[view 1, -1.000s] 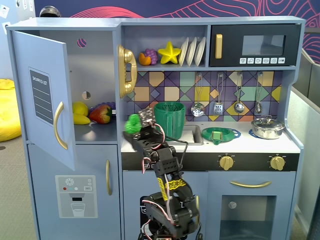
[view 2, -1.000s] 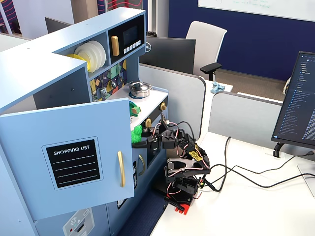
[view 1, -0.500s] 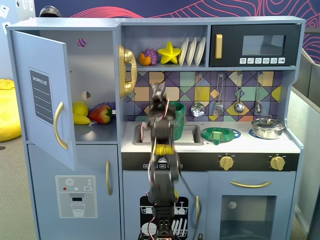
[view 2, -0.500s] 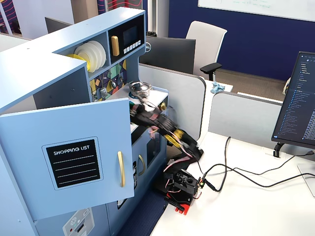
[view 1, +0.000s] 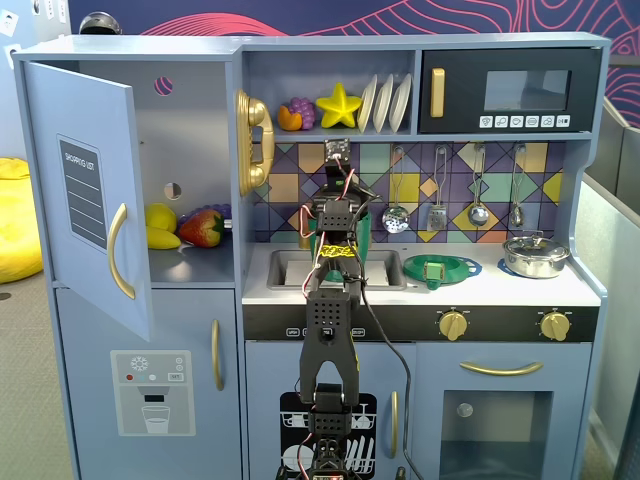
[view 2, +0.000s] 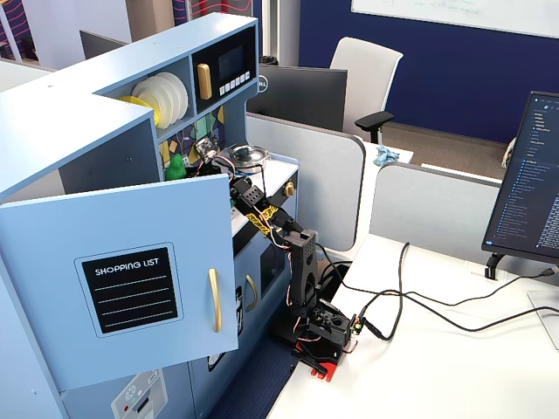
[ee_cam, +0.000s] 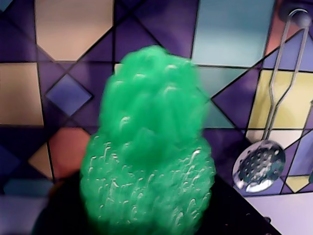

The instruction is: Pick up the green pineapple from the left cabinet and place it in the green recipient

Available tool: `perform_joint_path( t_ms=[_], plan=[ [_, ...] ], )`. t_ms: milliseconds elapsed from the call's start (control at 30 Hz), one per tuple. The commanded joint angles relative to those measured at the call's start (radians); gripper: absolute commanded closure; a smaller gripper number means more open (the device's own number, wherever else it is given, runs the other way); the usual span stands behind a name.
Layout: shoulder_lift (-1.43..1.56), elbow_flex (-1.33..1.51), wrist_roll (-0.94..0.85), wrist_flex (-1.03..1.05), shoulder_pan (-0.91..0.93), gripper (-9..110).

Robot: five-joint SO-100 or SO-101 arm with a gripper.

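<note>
The green pineapple (ee_cam: pixel 149 147) fills the middle of the wrist view, bumpy and bright, with my gripper (ee_cam: pixel 146 200) opening around its lower part against the tiled backsplash. In a fixed view the pineapple (view 2: pixel 177 166) shows at the gripper's tip (view 2: pixel 189 161), high over the counter. From the front, my gripper (view 1: pixel 337 158) is raised before the backsplash and hides the pineapple. The green recipient (view 1: pixel 363 238) stands below it in the sink, mostly covered by the arm. The left cabinet (view 1: pixel 190 130) stands with its door (view 1: pixel 80 190) swung open.
A lemon (view 1: pixel 160 214), banana (view 1: pixel 162 238) and strawberry (view 1: pixel 203 228) lie in the cabinet. A flat green dish (view 1: pixel 440 270) and metal pot (view 1: pixel 535 255) sit on the counter right of the sink (view 1: pixel 283 270). A slotted spoon (ee_cam: pixel 257 164) hangs on the backsplash.
The arm has swung up from low at the counter's left front to stretch tall over the sink, carrying the pineapple up toward the backsplash above the recipient.
</note>
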Motion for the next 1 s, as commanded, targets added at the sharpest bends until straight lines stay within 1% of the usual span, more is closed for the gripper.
perform_joint_path(
  t_ms=[0,100,200,267,333,400,533,633,733,767,867,967],
  plan=[
    [0.032,-0.078,0.034,0.008,-0.005,66],
    [0.055,-0.061,0.04,0.009,0.003,65],
    [0.107,-0.025,0.023,0.015,0.006,67],
    [0.21,0.069,0.006,0.005,0.0,69],
    [0.388,0.232,-0.003,0.012,-0.009,70],
    [0.578,0.37,-0.011,0.109,-0.009,71],
    [0.879,0.503,0.018,0.417,-0.035,73],
    [1.069,0.752,0.026,0.56,-0.037,75],
    [1.201,1.048,0.114,0.723,-0.015,75],
    [1.236,1.149,0.109,0.752,-0.014,76],
    [1.339,1.479,0.124,0.712,-0.025,78],
    [1.45,1.73,0.158,0.666,-0.052,79]
  ],
)
